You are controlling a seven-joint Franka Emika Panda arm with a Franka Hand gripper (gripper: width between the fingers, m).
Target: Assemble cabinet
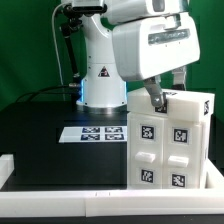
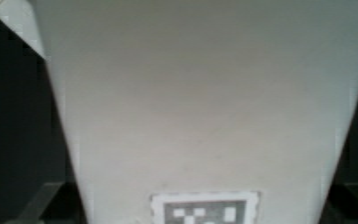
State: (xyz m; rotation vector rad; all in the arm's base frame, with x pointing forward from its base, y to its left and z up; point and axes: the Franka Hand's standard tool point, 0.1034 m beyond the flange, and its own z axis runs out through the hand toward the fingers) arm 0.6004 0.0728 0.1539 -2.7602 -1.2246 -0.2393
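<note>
The cabinet [image 1: 172,142] is a large white box with panelled faces and several black-and-white tags, standing at the exterior view's right. My gripper [image 1: 155,99] comes down onto its upper edge on the exterior view's left side; one dark finger shows in front of the white face. In the wrist view the cabinet's white face [image 2: 194,110] fills the picture, with one tag [image 2: 208,211] near the gripper [image 2: 202,216]. Dark fingers [image 2: 44,204] stand tight against both sides of the white piece, so the jaws are shut on it.
The marker board [image 1: 95,133] lies flat on the black table at the cabinet's left in the exterior view. A white raised border [image 1: 70,200] runs along the table's front edge and left side. The arm's white base [image 1: 100,75] stands behind.
</note>
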